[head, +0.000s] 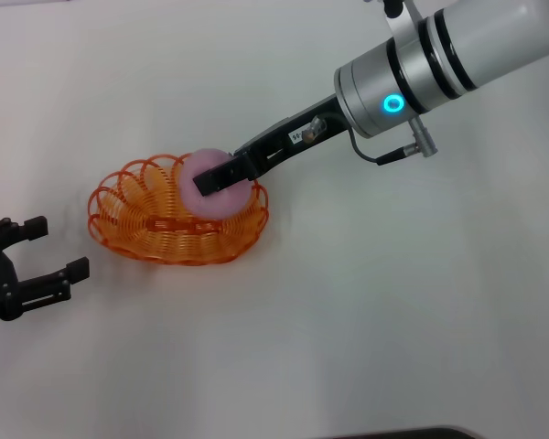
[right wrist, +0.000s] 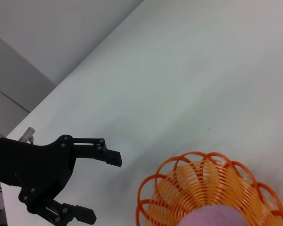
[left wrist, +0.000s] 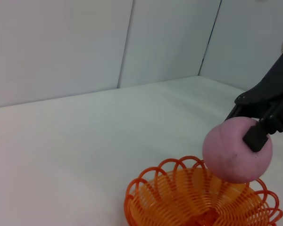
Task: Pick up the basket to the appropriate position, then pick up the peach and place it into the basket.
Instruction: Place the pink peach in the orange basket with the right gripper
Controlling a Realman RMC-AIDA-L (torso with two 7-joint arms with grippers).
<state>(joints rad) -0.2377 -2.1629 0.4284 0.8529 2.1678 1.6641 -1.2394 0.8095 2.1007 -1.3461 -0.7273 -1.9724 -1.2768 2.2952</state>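
Right gripper (head: 221, 179): clamped on the peach (head: 221, 196), fingers pressed on its sides; holds it over the right half of the basket (head: 137, 219), at about rim height.
Basket: orange, upright on the white table (head: 366, 311).
Left gripper (head: 46, 249): fingers apart, holding nothing, near the basket's left side, not touching it.
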